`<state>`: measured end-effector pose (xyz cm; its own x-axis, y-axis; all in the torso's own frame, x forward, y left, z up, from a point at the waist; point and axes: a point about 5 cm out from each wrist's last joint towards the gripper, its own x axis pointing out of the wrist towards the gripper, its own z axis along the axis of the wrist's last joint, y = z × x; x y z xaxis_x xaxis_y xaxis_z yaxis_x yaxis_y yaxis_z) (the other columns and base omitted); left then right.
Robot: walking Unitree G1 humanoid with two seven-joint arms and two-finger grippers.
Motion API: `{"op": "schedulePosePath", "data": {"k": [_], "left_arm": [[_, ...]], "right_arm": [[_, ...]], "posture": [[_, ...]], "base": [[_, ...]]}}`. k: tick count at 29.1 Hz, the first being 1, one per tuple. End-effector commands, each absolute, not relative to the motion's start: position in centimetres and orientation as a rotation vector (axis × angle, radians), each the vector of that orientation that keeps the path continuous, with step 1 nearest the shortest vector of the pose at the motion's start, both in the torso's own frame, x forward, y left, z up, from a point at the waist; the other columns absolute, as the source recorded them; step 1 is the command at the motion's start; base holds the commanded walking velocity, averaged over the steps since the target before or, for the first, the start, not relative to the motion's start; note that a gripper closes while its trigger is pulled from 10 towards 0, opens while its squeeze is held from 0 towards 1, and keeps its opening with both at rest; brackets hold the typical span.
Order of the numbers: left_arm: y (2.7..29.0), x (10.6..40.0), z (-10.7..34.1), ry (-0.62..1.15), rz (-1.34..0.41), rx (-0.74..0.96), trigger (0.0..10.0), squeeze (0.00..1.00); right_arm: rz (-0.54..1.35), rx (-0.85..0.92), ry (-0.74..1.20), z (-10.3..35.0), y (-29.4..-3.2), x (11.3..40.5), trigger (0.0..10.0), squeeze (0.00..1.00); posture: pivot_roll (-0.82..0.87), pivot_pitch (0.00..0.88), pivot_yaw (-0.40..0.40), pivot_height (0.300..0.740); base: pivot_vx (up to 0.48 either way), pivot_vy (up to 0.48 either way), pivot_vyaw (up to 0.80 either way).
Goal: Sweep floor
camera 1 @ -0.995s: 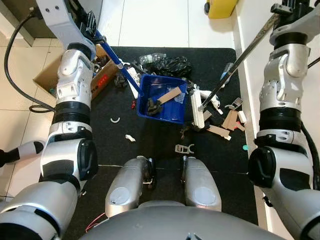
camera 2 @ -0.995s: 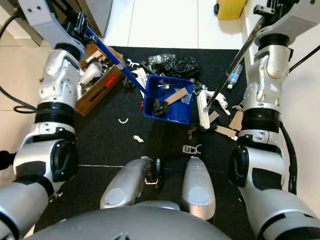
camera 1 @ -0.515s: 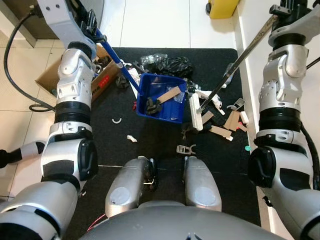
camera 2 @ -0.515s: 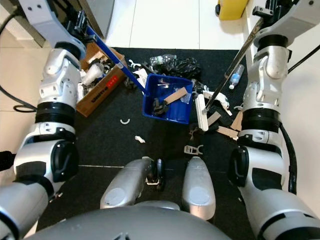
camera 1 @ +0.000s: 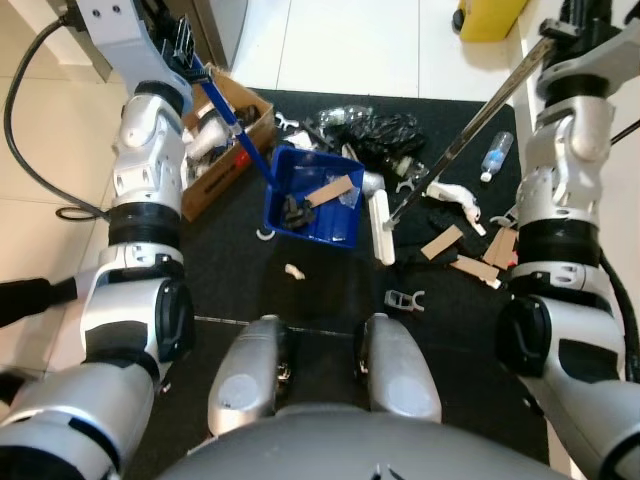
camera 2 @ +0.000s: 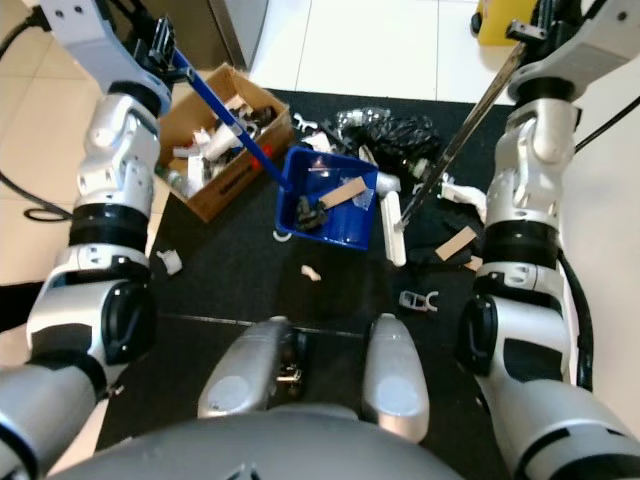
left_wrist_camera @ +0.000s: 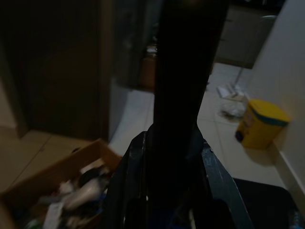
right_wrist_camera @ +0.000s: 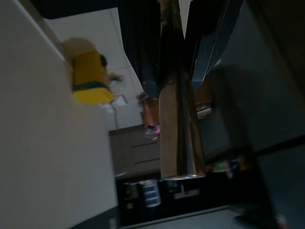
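My left gripper [camera 1: 183, 47] is raised at the far left, shut on the long blue handle [camera 1: 235, 125] of a blue dustpan [camera 1: 312, 196]. The pan rests on a black mat [camera 1: 220, 290] and holds cardboard and dark scraps. My right gripper [camera 2: 540, 25], high at the far right, is shut on the metal broom handle [camera 1: 470, 120]. The white broom head [camera 1: 380, 226] lies just right of the pan. In the right wrist view the shiny pole [right_wrist_camera: 178, 119] runs between the fingers; the left wrist view shows the dark handle [left_wrist_camera: 186, 71].
An open cardboard box [camera 2: 225, 190] of rubbish stands left of the pan. A black bag [camera 1: 385, 130], a plastic bottle [camera 1: 495, 155], cardboard scraps [camera 1: 445, 240], a grey clip [camera 1: 402, 298] and a white scrap [camera 1: 293, 270] litter the mat. A yellow bin [camera 1: 490, 15] stands beyond by the right wall.
The camera has swung, so the floor sits further right in view. Dustpan and broom head now lie further left on the mat, leaving the cardboard scraps behind on the right.
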<state>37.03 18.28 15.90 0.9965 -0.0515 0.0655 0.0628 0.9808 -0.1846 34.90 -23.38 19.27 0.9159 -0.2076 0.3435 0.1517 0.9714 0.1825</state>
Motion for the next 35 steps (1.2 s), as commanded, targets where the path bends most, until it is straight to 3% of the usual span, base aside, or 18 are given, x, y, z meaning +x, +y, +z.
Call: {"op": "schedulePosePath", "data": {"k": [1, 35], "left_arm": [[18.96, 37.12, 16.95, -0.101, -0.048, -0.178, 10.0, 0.0], [18.82, 37.2, 17.02, -0.097, -0.062, -0.17, 10.0, 0.0]], "right_arm": [[-0.183, 0.154, -0.405, 20.01, -23.43, 34.87, 10.0, 0.0], [-0.197, 0.156, -0.407, 19.8, -23.66, 34.6, 10.0, 0.0]], "posture": [[0.04, 0.001, 0.042, 0.74], [0.03, 0.003, 0.057, 0.74]], "base": [[0.0, 0.319, 0.0], [0.0, 0.31, 0.0]]}}
